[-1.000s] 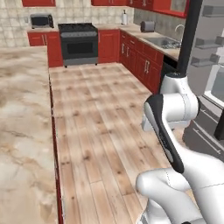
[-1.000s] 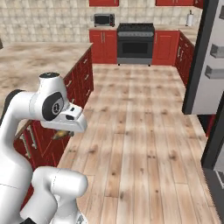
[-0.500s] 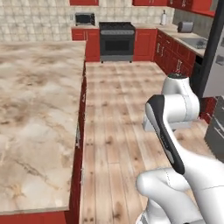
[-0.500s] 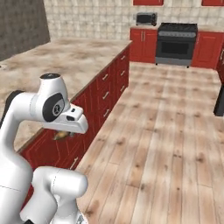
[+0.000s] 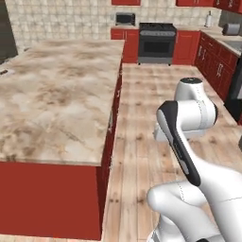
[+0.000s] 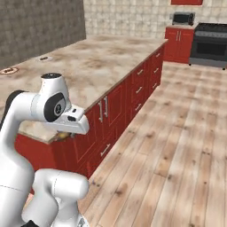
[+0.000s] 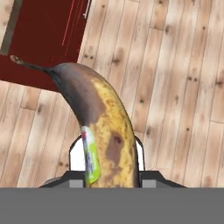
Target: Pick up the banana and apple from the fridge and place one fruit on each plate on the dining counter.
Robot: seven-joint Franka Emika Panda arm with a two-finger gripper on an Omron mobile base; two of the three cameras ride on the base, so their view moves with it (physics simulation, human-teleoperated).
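A robot on a wheeled base swings round in a simulated kitchen, its pincer (image 7: 107, 175) pinching a banana (image 7: 103, 131), spotted yellow with a browned stem end and a small sticker, held out over the wooden floor (image 7: 183, 87) just beside the red base of the dining bench (image 5: 56, 94). Within the past second both base cameras have turned away from the fridge side of the room: the dark fridge door and steel handle that stood at the right of the frame a second ago are gone, the black stove (image 5: 157, 42) and microwave (image 5: 125, 18) have slid toward the right, and the long marbled stone top now spreads across the left base view. That shift is the base driving and turning, not the furniture moving.

In the right base view two plates come into sight at the far left end of the bench, one red-rimmed (image 6: 8, 70) and one pale (image 6: 43, 58), well apart from the arm (image 6: 55, 106). The fruit looks securely carried, so the fetching half of this trip appears done and delivery is the step in hand. The apple is presumably left for a second trip. The base likely needs to close on the plate end before the arm can reach either plate.
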